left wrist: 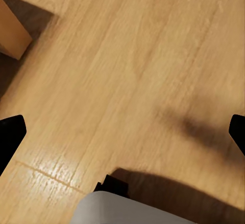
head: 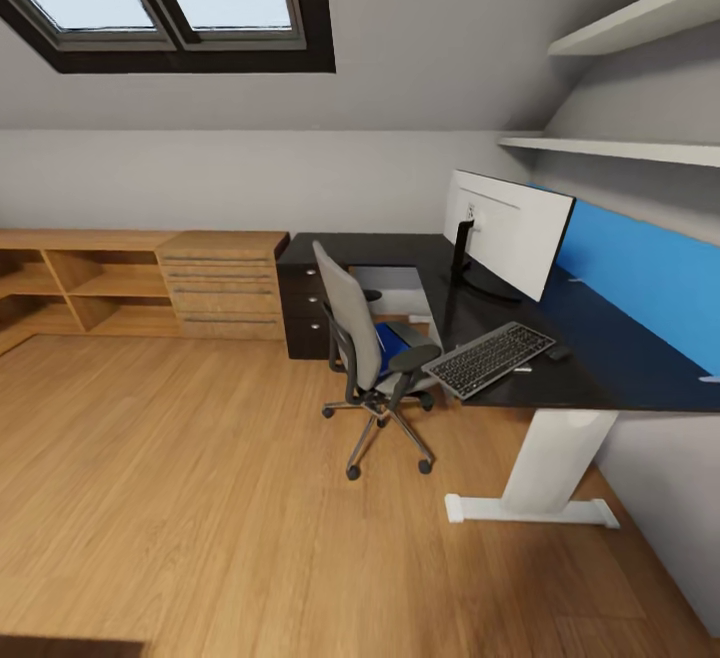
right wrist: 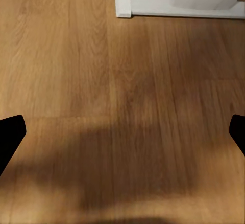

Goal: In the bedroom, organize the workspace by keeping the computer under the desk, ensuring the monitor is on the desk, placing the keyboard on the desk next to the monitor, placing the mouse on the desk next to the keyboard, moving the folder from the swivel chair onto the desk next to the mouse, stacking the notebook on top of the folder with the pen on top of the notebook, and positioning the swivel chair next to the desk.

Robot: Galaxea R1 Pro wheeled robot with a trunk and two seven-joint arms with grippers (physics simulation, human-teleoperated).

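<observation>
Across the wood floor (head: pixel 200 498), at the far right of the room, the black bench (head: pixel 600 358) carries the monitor (head: pixel 505 228) and, in front of it near the front edge, the keyboard (head: pixel 490 358). A small dark thing lies just beside the keyboard's far end; we take it for the mouse (head: pixel 558 352), though it is too small to be sure. A thin white sliver by the keyboard may be the pen (head: pixel 522 370). The grey swivel chair (head: pixel 365 358) stands at the bench's inner corner, its back towards us, and the blue folder (head: pixel 392 346) lies on its seat, partly hidden by the backrest and armrest. We cannot pick out the notebook or the computer.

Our left gripper (left wrist: pixel 122 132) hangs over bare floor with its jaws spread wide and nothing between them; our right gripper (right wrist: pixel 122 132) is likewise wide open and empty, over floor near the bench's white foot (right wrist: pixel 168 6).

We judge the step in hand to be the approach to the chair for the folder. To do it well we should roll in towards the open side of the seat, between the chair and the bench leg, not from behind the tall back. Castors roll at a nudge, so we should stop short and reach over the armrest.
</observation>
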